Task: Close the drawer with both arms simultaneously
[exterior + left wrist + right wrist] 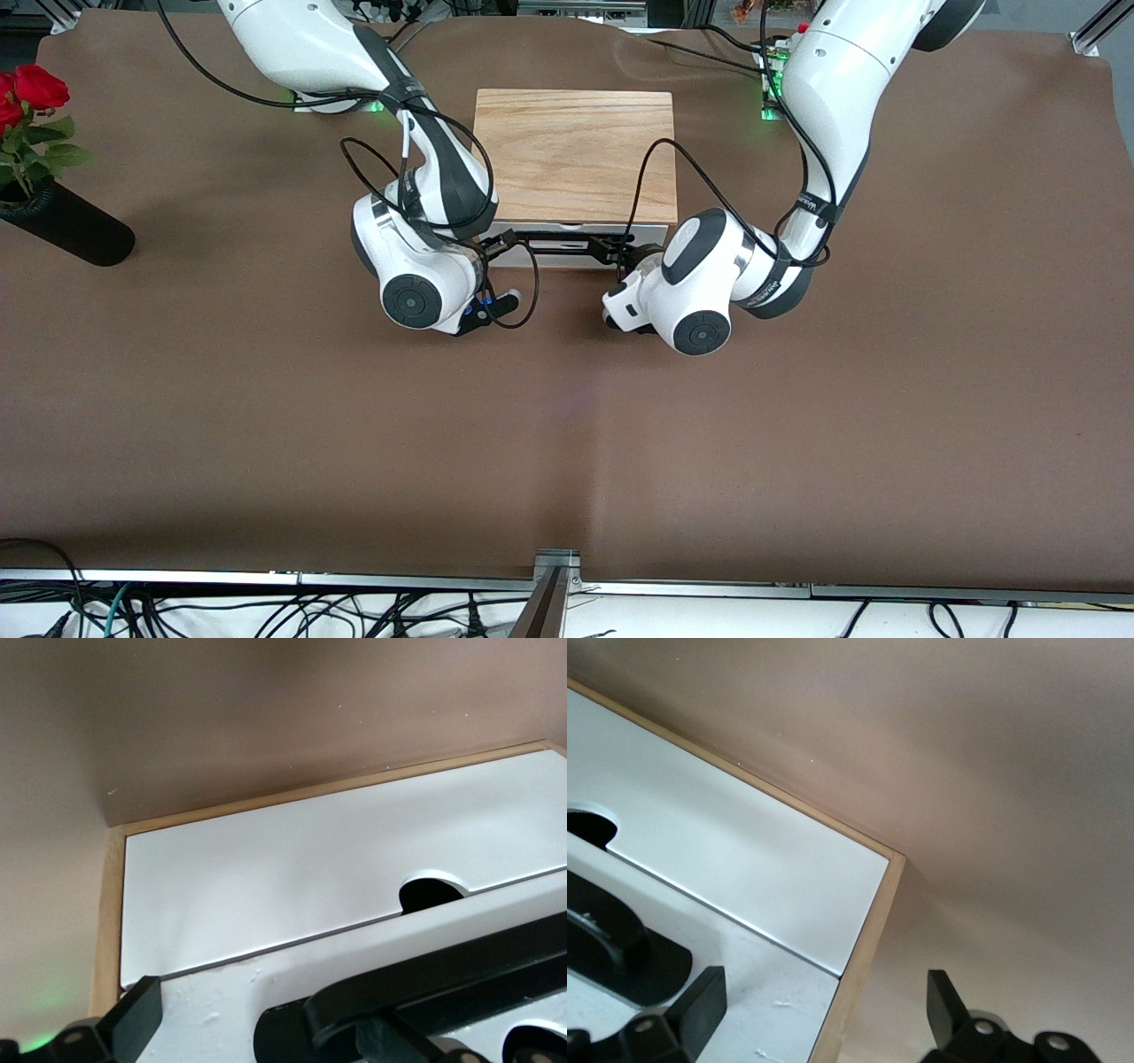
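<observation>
The drawer's white front panel (pixel 567 258) shows just below the front edge of the wooden box (pixel 576 151), with its black handle (pixel 567 237) across it. My left gripper (pixel 625 257) is against the panel at the left arm's end of the handle, my right gripper (pixel 498 244) at the other end. In the left wrist view the panel (pixel 266 992) and handle (pixel 443 983) fill the lower right of the frame close up; my left gripper (pixel 261 1005) shows both fingers (pixel 133 1023). In the right wrist view my right gripper (pixel 824 988) is open, straddling the panel (pixel 744 1010) and the box's wooden side edge (pixel 859 992).
A black vase (pixel 71 232) with red roses (pixel 31 93) lies at the right arm's end of the table. Brown cloth (pixel 567 425) covers the table. Cables hang along the table's front edge (pixel 354 580).
</observation>
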Controlling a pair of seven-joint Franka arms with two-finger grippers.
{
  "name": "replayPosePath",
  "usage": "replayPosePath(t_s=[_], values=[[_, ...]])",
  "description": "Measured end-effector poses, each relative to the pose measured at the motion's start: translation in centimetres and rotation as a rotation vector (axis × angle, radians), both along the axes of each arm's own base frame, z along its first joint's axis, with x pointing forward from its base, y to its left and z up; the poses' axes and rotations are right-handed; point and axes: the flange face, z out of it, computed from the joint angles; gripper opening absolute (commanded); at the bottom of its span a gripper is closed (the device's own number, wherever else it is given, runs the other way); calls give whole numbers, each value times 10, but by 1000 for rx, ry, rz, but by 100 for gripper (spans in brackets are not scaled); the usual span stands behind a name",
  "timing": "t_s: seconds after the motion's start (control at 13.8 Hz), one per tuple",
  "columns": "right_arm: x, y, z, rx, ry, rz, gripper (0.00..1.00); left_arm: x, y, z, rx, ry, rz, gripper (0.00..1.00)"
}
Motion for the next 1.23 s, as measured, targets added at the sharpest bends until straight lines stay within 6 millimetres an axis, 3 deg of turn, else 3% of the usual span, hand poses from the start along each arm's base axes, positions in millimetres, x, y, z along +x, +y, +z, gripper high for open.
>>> replayPosePath(t_s=[0.29, 0.51, 0.73, 0.87, 1.23], values=[[0, -1, 0, -1, 4, -1, 100, 2, 2, 3, 0, -4, 4, 100], [0, -2, 0, 3, 9, -7, 100, 15, 20, 26, 10, -45, 13, 100], [5, -4, 6, 13, 3, -12, 100, 50, 73, 71, 52, -157, 57, 100], [24, -7, 30, 39, -52, -29, 100, 66, 111, 105, 136, -267, 40, 100], [85, -53, 91, 25, -282, -74, 100, 97, 197, 220, 263, -530, 85, 100]])
